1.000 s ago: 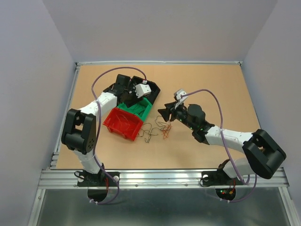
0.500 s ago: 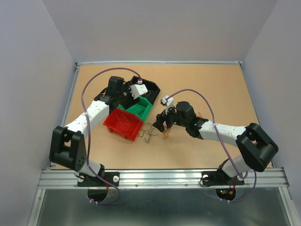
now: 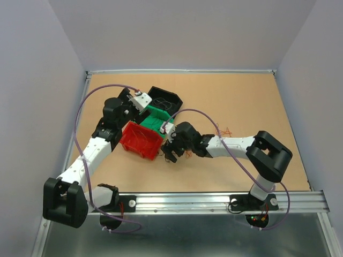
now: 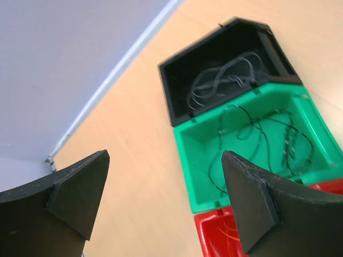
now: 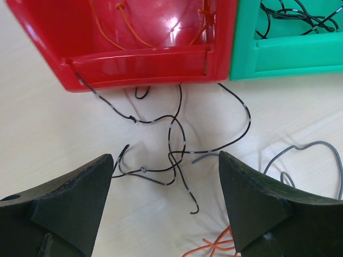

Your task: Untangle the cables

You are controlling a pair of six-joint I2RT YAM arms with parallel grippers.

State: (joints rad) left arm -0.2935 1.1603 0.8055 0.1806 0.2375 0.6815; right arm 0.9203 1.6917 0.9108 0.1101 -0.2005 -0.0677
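The cables are thin wires. A loose black tangle point(image 5: 172, 143) lies on the table just right of the red bin point(image 5: 139, 72), with an orange strand point(image 5: 214, 247) and a grey one point(image 5: 300, 150) beside it. My right gripper point(image 5: 166, 158) point(image 3: 170, 151) hovers over that tangle, open, with nothing between its fingers. Other wires lie in the bins: orange in the red bin, black in the green bin point(image 4: 185, 160), grey in the black bin point(image 4: 166, 91). My left gripper point(image 4: 165, 158) point(image 3: 139, 106) hangs open and empty above the table, left of the green and black bins.
The three bins stand in a touching row, black point(image 3: 172, 96), green point(image 3: 151, 113) and red point(image 3: 134, 144), left of centre. A small orange wire point(image 3: 225, 130) lies apart, behind the right forearm. Purple cables loop off both arms. Raised rails edge the table.
My left gripper pulled back left from over the bins and opened wider. My right gripper swung left and down over the loose wires by the red bin, also opening wider.
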